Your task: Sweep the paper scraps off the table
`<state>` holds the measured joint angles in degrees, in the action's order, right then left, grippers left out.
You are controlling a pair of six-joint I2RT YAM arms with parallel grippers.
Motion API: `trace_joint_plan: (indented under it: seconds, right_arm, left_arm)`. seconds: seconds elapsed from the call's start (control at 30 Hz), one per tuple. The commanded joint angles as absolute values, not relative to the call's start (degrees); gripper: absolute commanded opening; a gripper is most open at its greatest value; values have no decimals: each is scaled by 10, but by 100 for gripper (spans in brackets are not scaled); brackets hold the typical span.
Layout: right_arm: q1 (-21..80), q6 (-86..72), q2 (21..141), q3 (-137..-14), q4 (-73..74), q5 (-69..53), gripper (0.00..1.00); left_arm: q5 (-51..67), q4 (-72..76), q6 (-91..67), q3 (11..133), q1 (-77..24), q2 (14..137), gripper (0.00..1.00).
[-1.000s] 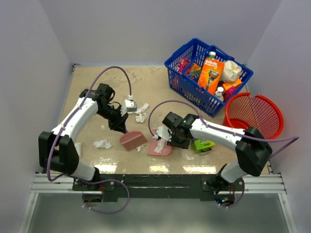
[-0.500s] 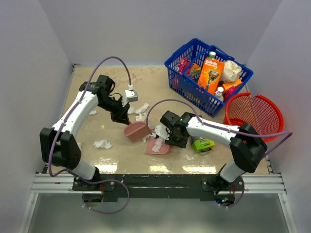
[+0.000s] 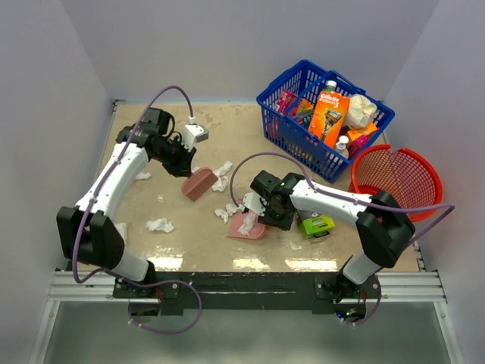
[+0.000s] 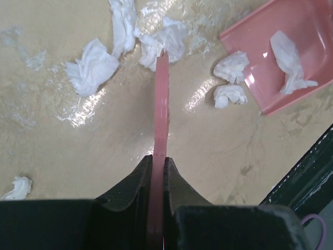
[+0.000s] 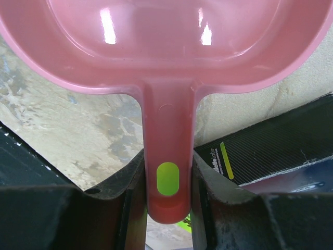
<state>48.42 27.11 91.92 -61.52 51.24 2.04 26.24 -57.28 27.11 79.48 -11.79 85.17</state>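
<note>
Paper scraps (image 4: 93, 67): crumpled tissue bits, judged near weightless and soft. They will slide on the glossy table (image 3: 250, 129) but can also roll, flip over a blade edge or stick to it. They are too small and limp to pinch one by one, so push them low and flat rather than grab them.

**Where the scraps are**
- A cluster lies mid-table, just past the tip of the pink sweeper (image 4: 161, 104).
- Two bits sit at the lip of the pink dustpan (image 4: 260, 31), and one lies inside it.
- Loose ones are on the left side of the table, one near the front left (top view).

**Grippers**
- The left gripper (image 4: 157, 169) has its jaws nearly closed, clamped on the thin sweeper, which is seen edge-on in the wrist view and points at the cluster.
- The right gripper (image 5: 167, 172) has its jaws pressed on both sides of the dustpan handle. The pan looks to lie flat on the table with its mouth toward the left arm.

**Change since a second ago**
- The sweeper was down by the dustpan mouth. It is now pulled back toward the far left and sits beside the mid-table cluster (looks like a reset for another stroke, my guess).
- The left wrist has swung back with it.
- The dustpan has barely shifted, a touch leftward.
- Two scraps now rest at its lip, and the front-left scrap has not moved.

The blue basket (image 3: 326, 114) and the red basket (image 3: 398, 178) are on the right side, untouched.
</note>
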Motion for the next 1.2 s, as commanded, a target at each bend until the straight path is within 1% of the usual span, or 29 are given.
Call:
trace_joint_plan:
  seconds: [0.0, 0.13, 0.27, 0.4, 0.47, 0.5, 0.57, 0.67, 0.7, 0.83, 1.0, 1.07, 1.17]
  right_arm:
    - [483, 257, 926, -638, 513, 24, 0]
    - [484, 254, 928, -641, 509, 23, 0]
    - [483, 253, 930, -642, 505, 24, 0]
    - [483, 253, 939, -651, 503, 21, 0]
    - [484, 252, 942, -655, 501, 19, 0]
    - [483, 252, 945, -657, 501, 19, 0]
    - [483, 251, 946, -658, 501, 20, 0]
    - [483, 250, 935, -651, 501, 25, 0]
    - [483, 249, 930, -647, 498, 27, 0]
    - [467, 230, 879, -605, 469, 13, 0]
    - [449, 221, 882, -595, 447, 9, 0]
    - [449, 221, 898, -598, 451, 8, 0]
    - [447, 221, 904, -599, 454, 2, 0]
  left_arm:
    - [220, -574, 282, 807, -157, 879, 0]
    - [228, -550, 282, 789, -186, 883, 0]
    - [249, -557, 273, 802, -226, 926, 0]
    - [329, -544, 238, 832, -258, 954, 0]
    - [374, -544, 223, 852, -259, 977, 0]
    - [416, -548, 213, 875, -258, 985, 0]
    - [440, -546, 205, 896, -259, 997, 0]
    - [421, -549, 202, 927, -257, 1000, 0]
    - [398, -555, 203, 937, -251, 999, 0]
    - [362, -552, 201, 940, -233, 977, 0]
    - [349, -534, 207, 956, -225, 954, 0]
    - [315, -533, 207, 975, -225, 950, 0]
    - [203, -547, 232, 1001, -225, 956, 0]
